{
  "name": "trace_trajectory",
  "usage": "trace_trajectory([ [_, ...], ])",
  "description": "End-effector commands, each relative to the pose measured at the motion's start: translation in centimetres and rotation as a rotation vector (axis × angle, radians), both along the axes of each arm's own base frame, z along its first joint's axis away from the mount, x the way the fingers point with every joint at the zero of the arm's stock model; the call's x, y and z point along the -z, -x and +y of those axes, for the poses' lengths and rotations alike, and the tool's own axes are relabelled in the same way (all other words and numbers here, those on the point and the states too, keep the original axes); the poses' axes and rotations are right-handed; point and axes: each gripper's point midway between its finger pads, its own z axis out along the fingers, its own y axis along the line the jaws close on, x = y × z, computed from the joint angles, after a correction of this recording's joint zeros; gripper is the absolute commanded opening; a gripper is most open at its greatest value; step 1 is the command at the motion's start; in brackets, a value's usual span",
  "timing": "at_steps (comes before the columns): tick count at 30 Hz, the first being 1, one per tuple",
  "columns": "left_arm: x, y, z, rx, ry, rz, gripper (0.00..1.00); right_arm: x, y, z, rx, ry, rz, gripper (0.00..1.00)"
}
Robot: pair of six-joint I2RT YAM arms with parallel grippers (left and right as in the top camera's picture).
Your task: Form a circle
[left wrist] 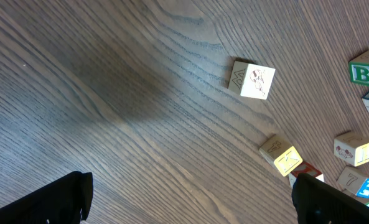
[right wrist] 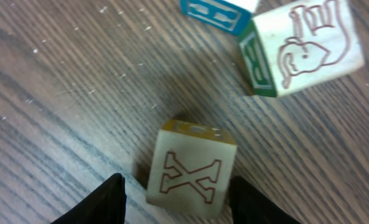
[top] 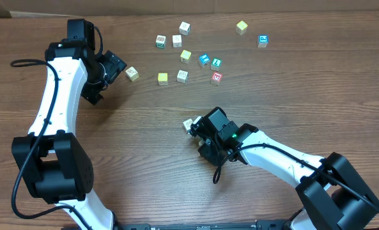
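From overhead, the circle (top: 186,55) is a loose ring of small cubes at the far middle of the brown wood-grain table (top: 144,140). The left claw (top: 120,66) sits just beside a stray cube (top: 132,73).

In the left wrist view, its jaws are spread wide and hold nothing.

In the right wrist view, the right claw (right wrist: 178,199) is partly open astride an X cube (right wrist: 190,168). A gap shows on one side, so it has no grip.
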Motion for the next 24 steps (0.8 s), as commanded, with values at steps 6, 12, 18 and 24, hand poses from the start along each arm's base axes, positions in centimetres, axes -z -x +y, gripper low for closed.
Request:
trace_trajectory([
  [6,-0.6,-0.2,-0.1,0.028,-0.015,-0.018,1.00,-1.1,-0.8,0.3,0.132,-0.024,0.006,0.46],
  [12,-0.6,-0.2,-0.1,0.028,-0.015,-0.018,1.00,-2.4,-1.3,0.7,0.182,-0.034,0.022,0.42],
  [18,-0.6,-0.2,-0.1,0.028,-0.015,-0.018,1.00,-2.5,-1.3,0.7,0.206,-0.037,0.029,0.42],
  [24,-0.6,-0.2,-0.1,0.028,-0.015,-0.019,1.00,-2.3,-1.2,0.7,0.235,-0.040,0.043,0.41],
])
